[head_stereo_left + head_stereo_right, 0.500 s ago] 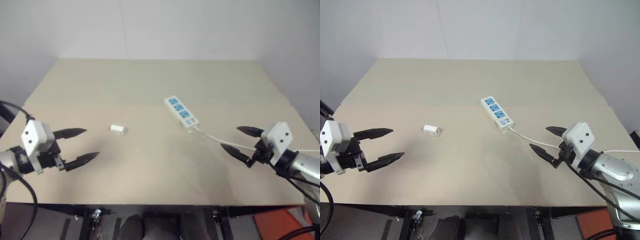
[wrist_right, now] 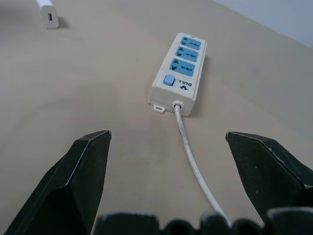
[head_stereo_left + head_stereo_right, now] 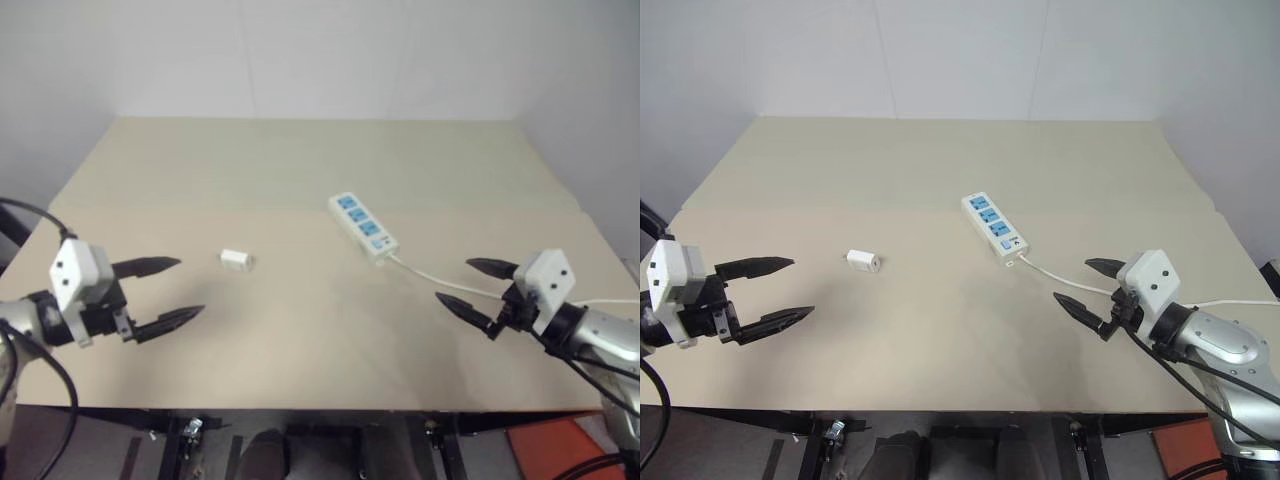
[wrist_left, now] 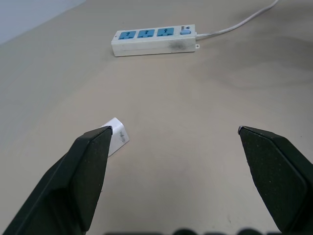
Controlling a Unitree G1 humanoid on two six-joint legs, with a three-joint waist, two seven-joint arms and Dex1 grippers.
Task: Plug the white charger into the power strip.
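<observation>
The white charger (image 3: pixel 236 260) lies on its side on the beige table (image 3: pixel 300 170), left of centre. The power strip (image 3: pixel 363 227), white with three blue outlets and a blue switch, lies slantwise right of centre, its thin cord (image 3: pixel 430 277) trailing toward the right edge. My left gripper (image 3: pixel 168 292) hovers open near the front left, a short way from the charger, nothing between its fingers. My right gripper (image 3: pixel 474 287) hovers open at the front right, over the cord. In the left wrist view the charger (image 4: pixel 116 139) sits beside one finger (image 4: pixel 78 176); the right wrist view looks at the strip (image 2: pixel 180 73).
A seam (image 3: pixel 200 211) runs across the table where two boards meet. A pale wall (image 3: pixel 320 50) stands behind the far edge. An orange object (image 3: pixel 545 450) sits on the floor below the front right corner.
Both grippers have shifted slightly inward over the table, the left one to the right and a bit lower, the right one to the left. Charger and power strip have not moved.
</observation>
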